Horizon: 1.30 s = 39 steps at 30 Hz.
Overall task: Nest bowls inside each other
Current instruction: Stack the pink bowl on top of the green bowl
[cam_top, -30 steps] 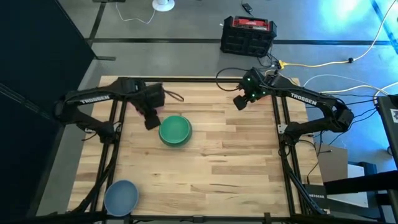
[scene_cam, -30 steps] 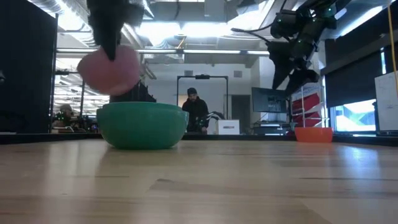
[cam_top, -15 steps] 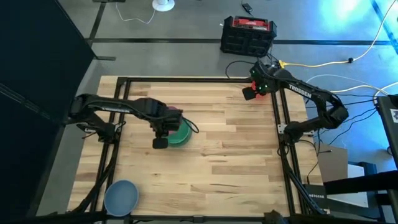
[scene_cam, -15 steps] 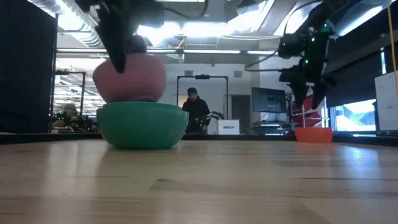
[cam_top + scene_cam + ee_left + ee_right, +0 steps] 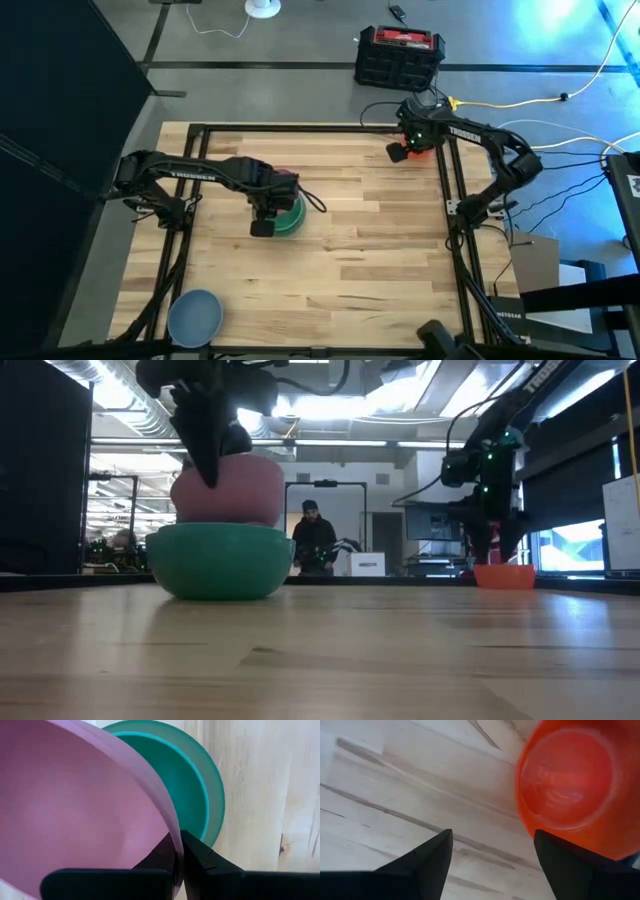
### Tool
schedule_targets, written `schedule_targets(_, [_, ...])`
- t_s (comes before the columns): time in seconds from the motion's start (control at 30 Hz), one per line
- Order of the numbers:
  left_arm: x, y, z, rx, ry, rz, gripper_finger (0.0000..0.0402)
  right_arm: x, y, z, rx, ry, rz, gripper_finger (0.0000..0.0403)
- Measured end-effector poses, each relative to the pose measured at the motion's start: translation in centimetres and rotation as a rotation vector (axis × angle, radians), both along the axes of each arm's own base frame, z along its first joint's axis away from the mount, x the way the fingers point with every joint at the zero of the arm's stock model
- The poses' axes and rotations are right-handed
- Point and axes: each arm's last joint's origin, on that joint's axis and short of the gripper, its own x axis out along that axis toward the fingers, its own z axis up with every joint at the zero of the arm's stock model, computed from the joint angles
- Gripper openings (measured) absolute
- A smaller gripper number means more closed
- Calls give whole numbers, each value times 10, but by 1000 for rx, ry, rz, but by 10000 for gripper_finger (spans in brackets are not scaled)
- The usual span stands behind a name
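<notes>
A pink bowl (image 5: pixel 228 488) hangs with its lower part inside the rim of a green bowl (image 5: pixel 220 560), which stands on the table left of the middle. My left gripper (image 5: pixel 179 851) is shut on the pink bowl. At the far right corner an orange-red bowl (image 5: pixel 570 785) stands on the table. My right gripper (image 5: pixel 492 850) hovers open above and just beside it, fingers pointing down and touching nothing. A light blue bowl (image 5: pixel 195 316) sits at the near left corner. My left gripper pinches the pink bowl's rim (image 5: pixel 172 837) between its two fingers, one finger inside the bowl and one outside. The fingers come from above, pointing down. The bowl's bottom is sunk into the green bowl (image 5: pixel 200 785); whether it rests there I cannot tell.
Dark frame rails (image 5: pixel 300 128) run along the table's edges. A black and red case (image 5: pixel 398 55) lies on the floor beyond the far edge. A person (image 5: pixel 314 538) stands in the room behind the table. Bare wood (image 5: pixel 370 250) spreads across the middle and near right.
My left gripper has carried the pink bowl toward the table's right and near edge, over the green bowl, and lowered it into that bowl. My right gripper has swung toward the far right corner and sunk toward the orange-red bowl, staying open.
</notes>
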Motion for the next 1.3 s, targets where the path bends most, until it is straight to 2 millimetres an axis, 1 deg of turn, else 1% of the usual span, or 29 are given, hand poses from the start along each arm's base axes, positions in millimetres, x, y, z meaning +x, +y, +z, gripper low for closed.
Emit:
schedule_targets(0.13, [2,-4,0,-16,-22,-31,0,3,-4,-8,4,12,21,264])
schedule_targets(0.73, [7,-21,2,-9,-77,-138,0,3,-7,-9,-38,48,47,264])
schedule_targets(0.93, [4,-20,-9,-2,19,-137,0,3,-6,-9,-37,49,49,264])
schedule_targets(1.1, [8,-21,-19,-6,64,-169,0,3,-6,-9,-36,49,53,264])
schedule_targets(1.3, [8,-21,-22,-9,90,-165,19,3,-7,-9,-37,46,55,264])
